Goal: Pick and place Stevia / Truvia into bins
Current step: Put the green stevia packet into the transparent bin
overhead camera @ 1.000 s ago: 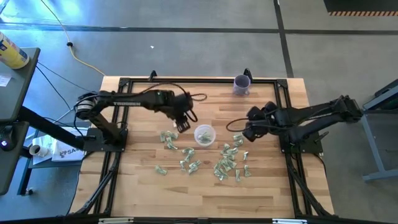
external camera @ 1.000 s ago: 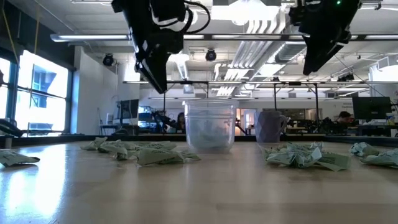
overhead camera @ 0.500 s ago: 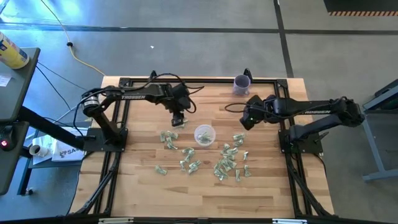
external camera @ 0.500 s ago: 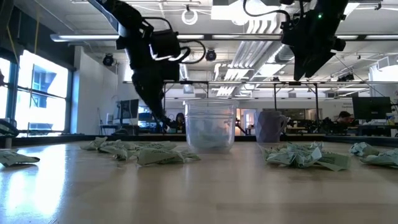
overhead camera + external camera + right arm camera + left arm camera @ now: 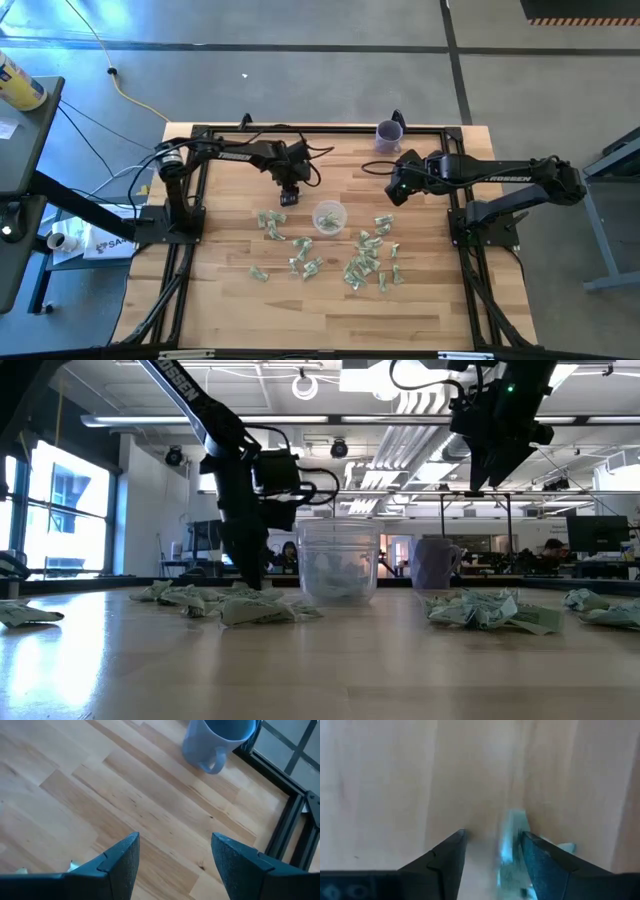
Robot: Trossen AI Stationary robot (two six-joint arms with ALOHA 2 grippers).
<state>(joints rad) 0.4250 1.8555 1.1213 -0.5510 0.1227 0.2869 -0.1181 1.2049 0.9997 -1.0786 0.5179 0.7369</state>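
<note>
Many pale green and white sachets (image 5: 365, 262) lie scattered on the wooden table, and another group of sachets (image 5: 270, 222) lies left of the clear cup (image 5: 328, 216). The cup stands upright mid-table with sachets inside; it also shows in the low view (image 5: 338, 565). My left gripper (image 5: 288, 197) is open, pointing down, low over the table just far-left of the cup. One blurred sachet (image 5: 511, 845) shows between its fingers. My right gripper (image 5: 392, 193) is open and empty, held high to the cup's right. My left gripper has a sachet's edge (image 5: 512, 827) right beside one of its open fingers (image 5: 540, 860), coming from above. The picture is blurred, so I cannot tell whether the finger touches it.
A purple-blue mug (image 5: 388, 135) stands at the far edge, also in the right wrist view (image 5: 220, 740). A black frame (image 5: 320, 130) runs around the table top. Bare wood lies along the near edge.
My left gripper has gone down from high above the table to just over it, shifting slightly toward the far-left. My right gripper has moved toward the far edge, away from the sachets on the right.
</note>
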